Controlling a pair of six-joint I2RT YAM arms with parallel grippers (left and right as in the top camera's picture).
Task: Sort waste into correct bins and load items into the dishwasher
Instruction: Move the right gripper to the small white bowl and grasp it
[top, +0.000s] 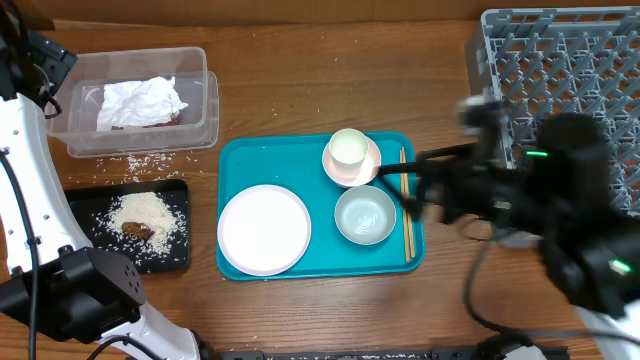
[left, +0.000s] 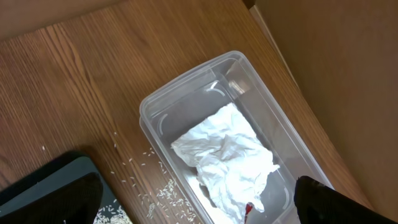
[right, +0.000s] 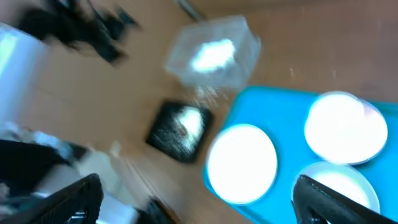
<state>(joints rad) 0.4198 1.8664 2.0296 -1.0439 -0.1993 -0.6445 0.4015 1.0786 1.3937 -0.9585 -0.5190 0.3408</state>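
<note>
The clear tub (top: 205, 95) holds a crumpled white napkin (top: 142, 100) over a red wrapper (top: 165, 120). My left gripper (top: 52, 68) hangs open beside the tub's left end. In the left wrist view it (left: 199, 208) stands over the napkin (left: 227, 155) and a sliver of the wrapper (left: 249, 208). The black tray (top: 175, 190) carries rice and a brown scrap (top: 138, 231). Plate (top: 264, 229), cup (top: 348, 148), bowl (top: 365, 214) and chopsticks (top: 405, 205) lie on the teal tray (top: 240, 160). My right gripper (top: 418, 180), blurred, is open above the chopsticks, with the plate (right: 241, 163) further left.
The grey dish rack (top: 560, 70) stands at the back right, behind the right arm. Loose rice grains (top: 140, 162) lie on the wood between the tub and the black tray, also seen as rice grains (left: 165, 190) along the tub (left: 155, 109).
</note>
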